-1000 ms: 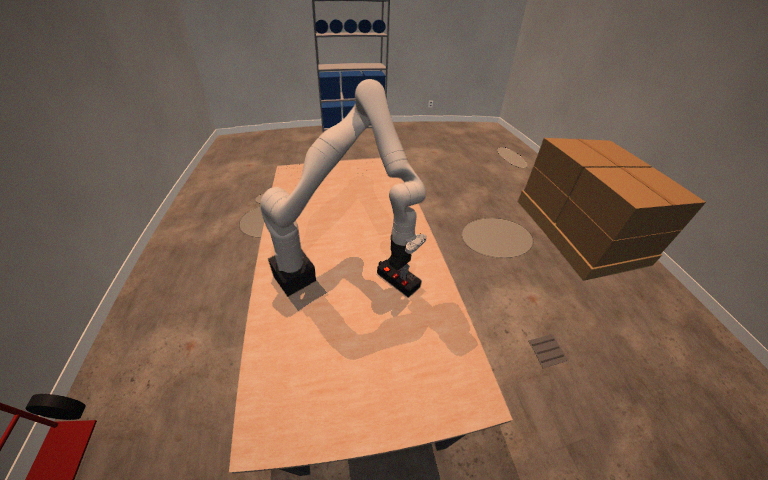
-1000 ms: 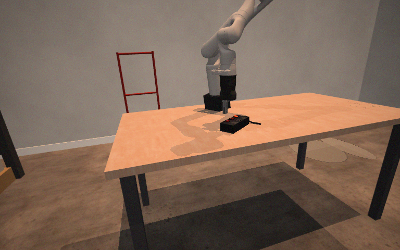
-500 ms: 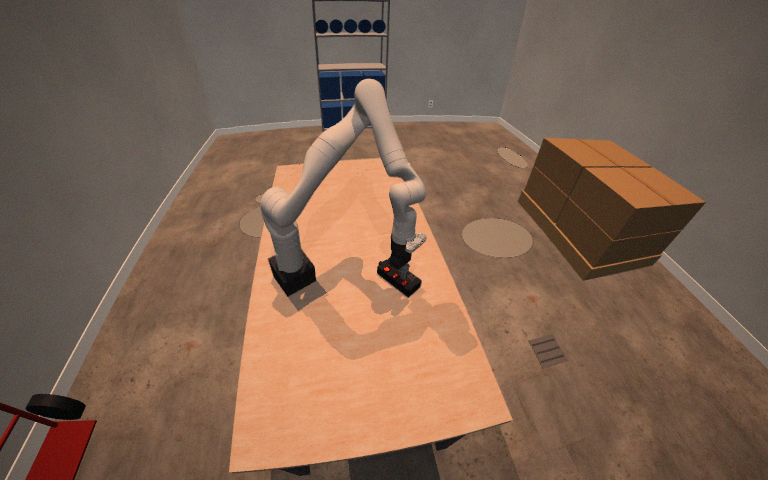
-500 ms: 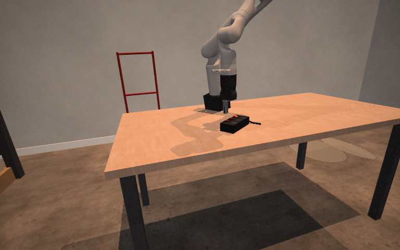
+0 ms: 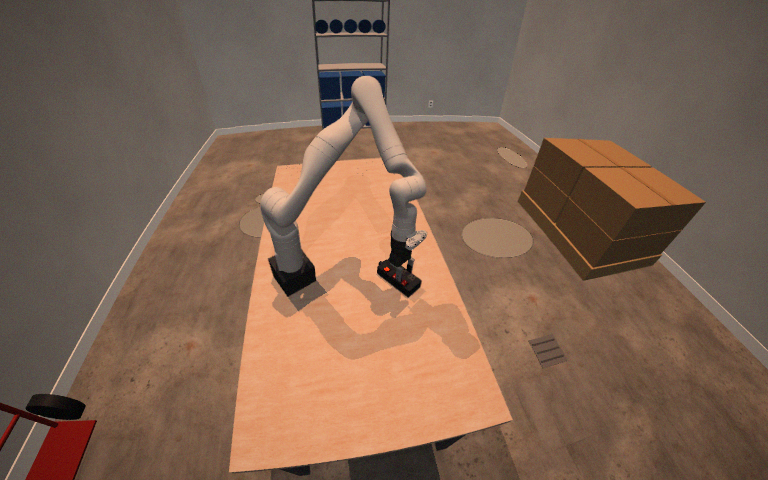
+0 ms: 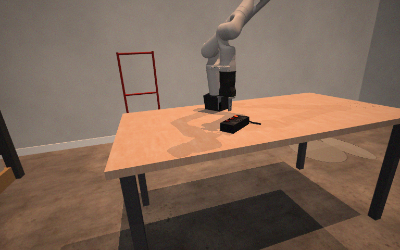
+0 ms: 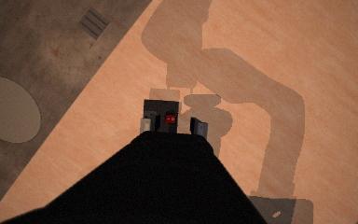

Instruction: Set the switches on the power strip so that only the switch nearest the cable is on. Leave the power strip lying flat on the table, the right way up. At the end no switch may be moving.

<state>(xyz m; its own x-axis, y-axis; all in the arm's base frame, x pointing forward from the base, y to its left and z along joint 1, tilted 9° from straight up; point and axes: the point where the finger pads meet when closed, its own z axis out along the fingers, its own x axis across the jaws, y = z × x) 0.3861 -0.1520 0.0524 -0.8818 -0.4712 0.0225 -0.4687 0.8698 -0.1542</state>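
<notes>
A black power strip point(image 6: 234, 123) lies flat on the wooden table, right way up, with its cable point(image 6: 254, 123) leaving at the far right end. It shows in the top view point(image 5: 399, 276) with red glowing switches on top. In the exterior view red switches point(image 6: 232, 119) glow toward both ends of the strip. My gripper point(image 7: 175, 122) is open and empty, pointing straight down a little above the strip. In the wrist view one red switch point(image 7: 171, 119) shows between my fingertips, with the strip's end beyond it. The gripper also shows in the exterior view point(image 6: 224, 105).
The arm's base point(image 5: 291, 275) stands on the table left of the strip. A red ladder frame point(image 6: 138, 80) stands behind the table. Stacked cardboard boxes point(image 5: 608, 200) and a shelf point(image 5: 351, 62) stand on the floor away from the table.
</notes>
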